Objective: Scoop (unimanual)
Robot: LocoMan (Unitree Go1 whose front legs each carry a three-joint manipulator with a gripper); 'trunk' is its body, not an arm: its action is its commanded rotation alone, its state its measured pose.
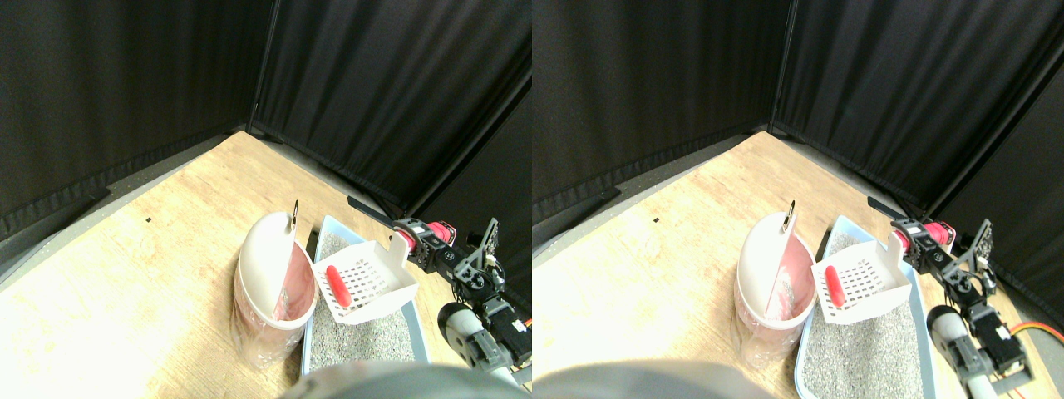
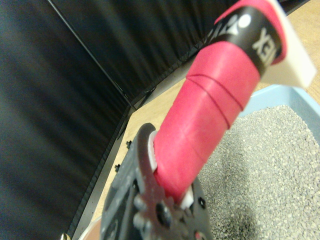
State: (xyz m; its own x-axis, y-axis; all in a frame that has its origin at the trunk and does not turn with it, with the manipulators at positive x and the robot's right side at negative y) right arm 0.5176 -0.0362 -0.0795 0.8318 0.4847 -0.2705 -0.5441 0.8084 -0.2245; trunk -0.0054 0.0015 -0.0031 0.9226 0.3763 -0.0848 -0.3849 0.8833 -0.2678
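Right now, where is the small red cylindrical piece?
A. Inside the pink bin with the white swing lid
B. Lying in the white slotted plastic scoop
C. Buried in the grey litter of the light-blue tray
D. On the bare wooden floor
B: the small red cylindrical piece lies on the perforated bed of the white slotted plastic scoop, which is raised over the grey litter in the light-blue tray, beside the pink bin.
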